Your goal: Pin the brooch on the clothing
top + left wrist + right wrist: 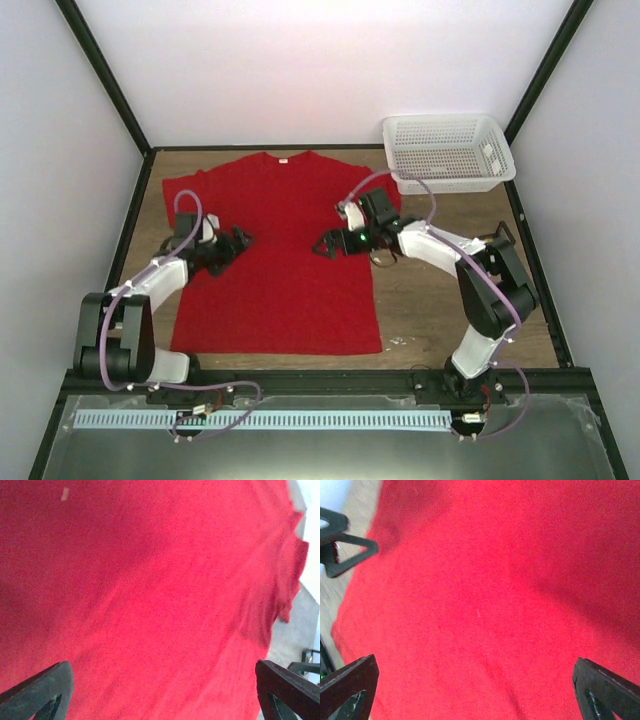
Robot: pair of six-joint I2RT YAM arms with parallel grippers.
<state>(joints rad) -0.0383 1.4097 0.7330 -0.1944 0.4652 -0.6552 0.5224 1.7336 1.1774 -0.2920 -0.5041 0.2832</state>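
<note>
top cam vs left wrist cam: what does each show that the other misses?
Top only: the white basket at the far right, and the full outline of the red shirt laid flat. Left wrist only: a tiny pale speck on the fabric, too small to identify. Both: the shirt and the open left claw over it, nothing between its fingers.

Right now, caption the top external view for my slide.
Top view: left gripper and right gripper, both open, poised over the red T-shirt spread on the table; white mesh basket far right.
</note>
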